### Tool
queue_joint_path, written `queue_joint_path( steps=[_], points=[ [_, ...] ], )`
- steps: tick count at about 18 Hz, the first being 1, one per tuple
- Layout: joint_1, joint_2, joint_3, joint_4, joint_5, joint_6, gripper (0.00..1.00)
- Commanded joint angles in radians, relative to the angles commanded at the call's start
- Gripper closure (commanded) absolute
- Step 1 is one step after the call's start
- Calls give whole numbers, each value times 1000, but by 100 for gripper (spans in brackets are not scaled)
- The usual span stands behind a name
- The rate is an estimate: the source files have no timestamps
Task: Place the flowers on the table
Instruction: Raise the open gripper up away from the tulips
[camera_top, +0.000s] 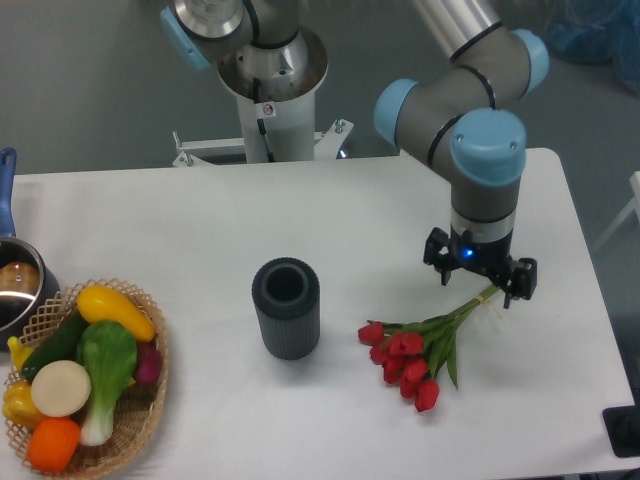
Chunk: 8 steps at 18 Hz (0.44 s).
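The basket (150, 420) sits at the front edge of the table (350, 210), far to the left of the pincer and lower in the picture. It is wicker and holds vegetables: a yellow one, a dark green one, a pale green leafy one, an orange one and a round cream-coloured one among them. Just beyond the basket, at the left border, part of a pot (15, 285) with a blue handle shows.

The flowers (415, 350) lie flat on the table, below and to the left of the pincer (480, 268). Their red buds fan out toward the front and left, away from the pincer, while the green stems run up and to the right, and the stem ends reach right under the pincer's fingers. The pincer points straight down over those stem ends. Its fingers look spread apart on either side of the stems, yet from this angle I cannot tell whether they are free of the stems or touching them.

The cylinder (286, 308), dark and ribbed with an open top, stands upright well to the left of the pincer, between the flowers and the basket, apart from both.
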Motion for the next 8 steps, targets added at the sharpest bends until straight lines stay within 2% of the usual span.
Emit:
queue_joint_path(
  steps=[8],
  points=[
    [28, 15, -8, -11, 2, 48, 0]
  ],
)
